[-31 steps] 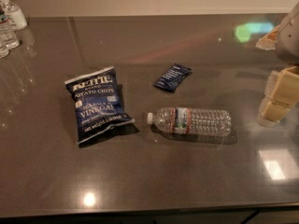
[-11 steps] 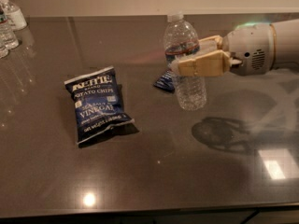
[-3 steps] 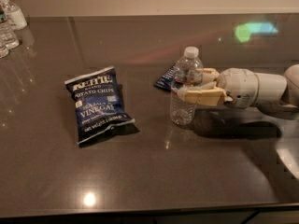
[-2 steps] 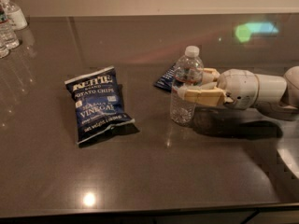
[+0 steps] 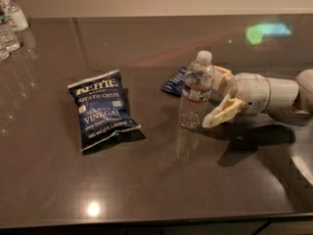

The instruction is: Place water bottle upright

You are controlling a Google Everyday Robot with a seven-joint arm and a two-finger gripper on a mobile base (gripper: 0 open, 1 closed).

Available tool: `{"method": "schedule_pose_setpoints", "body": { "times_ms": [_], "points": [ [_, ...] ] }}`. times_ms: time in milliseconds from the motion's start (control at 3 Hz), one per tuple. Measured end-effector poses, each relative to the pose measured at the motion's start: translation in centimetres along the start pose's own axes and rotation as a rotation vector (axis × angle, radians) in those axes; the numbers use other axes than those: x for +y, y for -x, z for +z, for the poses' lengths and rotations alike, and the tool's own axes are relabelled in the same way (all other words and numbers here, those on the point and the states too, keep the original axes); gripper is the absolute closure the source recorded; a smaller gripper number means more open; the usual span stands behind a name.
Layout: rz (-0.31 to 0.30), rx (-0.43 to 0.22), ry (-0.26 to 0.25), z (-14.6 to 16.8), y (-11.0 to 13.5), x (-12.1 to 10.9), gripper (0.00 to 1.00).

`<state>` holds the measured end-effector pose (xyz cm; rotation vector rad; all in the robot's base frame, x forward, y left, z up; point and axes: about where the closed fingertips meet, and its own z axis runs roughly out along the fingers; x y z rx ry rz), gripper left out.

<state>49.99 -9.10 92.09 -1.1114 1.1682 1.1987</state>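
Observation:
The water bottle [image 5: 195,91], clear ribbed plastic with a white cap and a white label band, stands upright on the dark table [image 5: 156,180] right of centre. My gripper [image 5: 216,96] reaches in from the right at bottle height. Its cream fingers [image 5: 222,112] are spread apart just right of the bottle and no longer clamp it. The near finger's tip is close to the bottle's lower side.
A blue chip bag [image 5: 101,108] lies flat left of the bottle. A small dark blue packet [image 5: 175,82] lies just behind the bottle. Small clear bottles [image 5: 10,21], one with a pump top, stand at the far left corner.
The gripper held the bottle upright on the table a second ago. Its fingers have since opened and drawn slightly right, leaving the bottle standing on its own.

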Motion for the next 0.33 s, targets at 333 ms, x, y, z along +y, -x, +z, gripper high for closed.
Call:
{"method": "schedule_pose_setpoints", "body": {
  "times_ms": [333],
  "points": [
    [0.000,0.000,0.000,0.01,0.00,0.00,0.00]
  ]
}}
